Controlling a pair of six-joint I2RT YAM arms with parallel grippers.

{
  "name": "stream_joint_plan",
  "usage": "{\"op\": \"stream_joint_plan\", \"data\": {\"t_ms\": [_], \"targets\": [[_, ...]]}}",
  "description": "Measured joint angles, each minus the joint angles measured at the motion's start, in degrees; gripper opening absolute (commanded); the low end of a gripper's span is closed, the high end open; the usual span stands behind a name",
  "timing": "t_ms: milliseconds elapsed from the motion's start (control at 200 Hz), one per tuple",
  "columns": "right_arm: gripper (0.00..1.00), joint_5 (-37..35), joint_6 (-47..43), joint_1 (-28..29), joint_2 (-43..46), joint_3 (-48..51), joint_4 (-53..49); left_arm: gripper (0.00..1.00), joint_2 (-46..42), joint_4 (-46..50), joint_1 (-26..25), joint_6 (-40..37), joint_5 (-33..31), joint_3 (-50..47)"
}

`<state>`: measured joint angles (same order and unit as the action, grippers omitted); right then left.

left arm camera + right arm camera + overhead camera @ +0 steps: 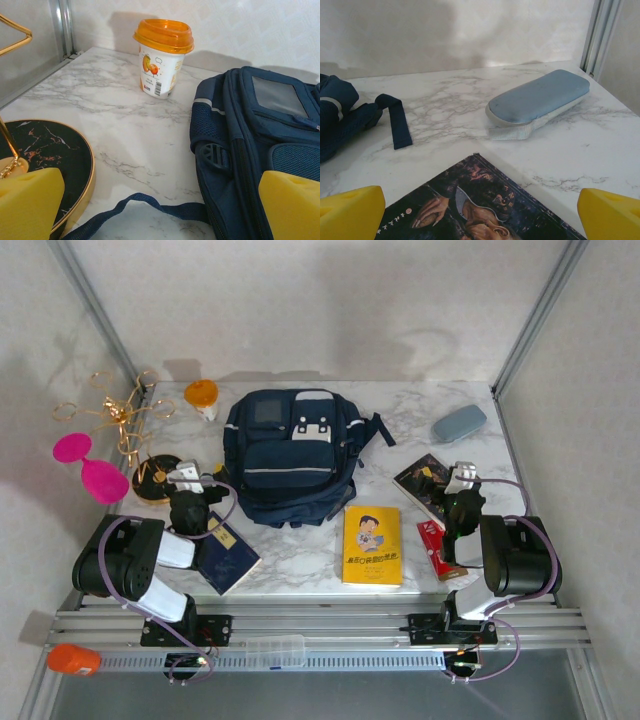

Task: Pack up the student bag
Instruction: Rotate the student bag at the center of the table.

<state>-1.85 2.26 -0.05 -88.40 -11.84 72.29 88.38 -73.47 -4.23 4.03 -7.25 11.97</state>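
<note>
Books lie nearest: a yellow book (371,545) and a navy notebook (228,558). Just beyond, the left gripper (190,478) and right gripper (462,476) hover with fingers apart (nothing between them). The student bag (290,455) lies flat mid-tabletop (400,410), between the two. Farthest sit an orange-lidded cup (202,395) and a blue case (459,422).

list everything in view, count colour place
student bag: 1, navy, centre
cup: 1, white, orange lid, back left
case: 1, blue-grey, back right
book: 1, yellow, front centre
comic: 1, dark, right of bag
red packet: 1, red, front right
notebook: 1, navy, front left
stand: 1, gold, black base, left edge
pink shapes: 2, pink, beyond left edge
orange object: 1, orange, front-left rail
left gripper: 1, yellow pads, open, by bag
right gripper: 1, yellow pads, open, by comic
</note>
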Motion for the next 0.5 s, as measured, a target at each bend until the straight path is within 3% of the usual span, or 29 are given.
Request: {"op": "stream_joint_plan", "data": {"t_ms": [295,501], "targets": [[0.99,0.11,-0.15,0.0,0.52,-0.22,-1.14,0.99,-1.29,0.52,0.0,-0.46,0.52,-0.02],[0.99,-0.31,1.09,0.0,10.05,-4.28,-12.81,0.99,-14.84,8.07,-0.02,0.11,0.63,-0.26]]}}
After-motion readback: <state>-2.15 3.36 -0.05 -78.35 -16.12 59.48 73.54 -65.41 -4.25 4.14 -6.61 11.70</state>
